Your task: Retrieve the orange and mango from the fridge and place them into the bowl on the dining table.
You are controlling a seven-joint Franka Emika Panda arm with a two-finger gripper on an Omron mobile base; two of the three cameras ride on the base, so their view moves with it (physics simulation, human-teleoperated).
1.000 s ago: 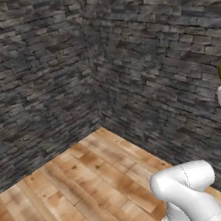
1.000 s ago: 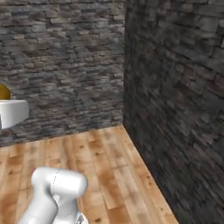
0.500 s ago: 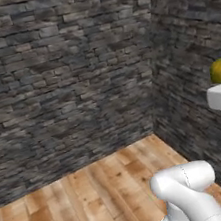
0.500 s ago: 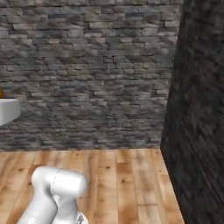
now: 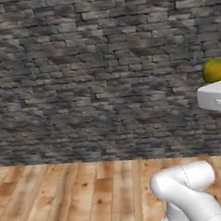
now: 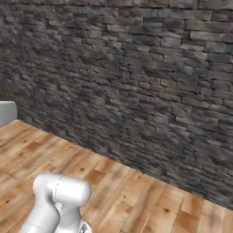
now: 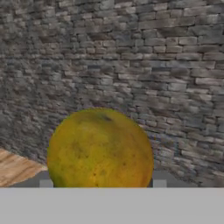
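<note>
step: hauling the mango point(image 7: 100, 148) to the bowl | gripper point(image 7: 101, 183) clamped on it | next: find the dining table, lower, let go

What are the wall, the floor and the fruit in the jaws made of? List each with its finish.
Wall: rough dark grey stone, matte, laid in uneven courses.
Floor: wooden planks, warm brown with visible grain and a slight sheen.
Mango: real-looking fruit with smooth, faintly mottled yellow-green skin and an orange blush; being rendered, its true material stays open.
</note>
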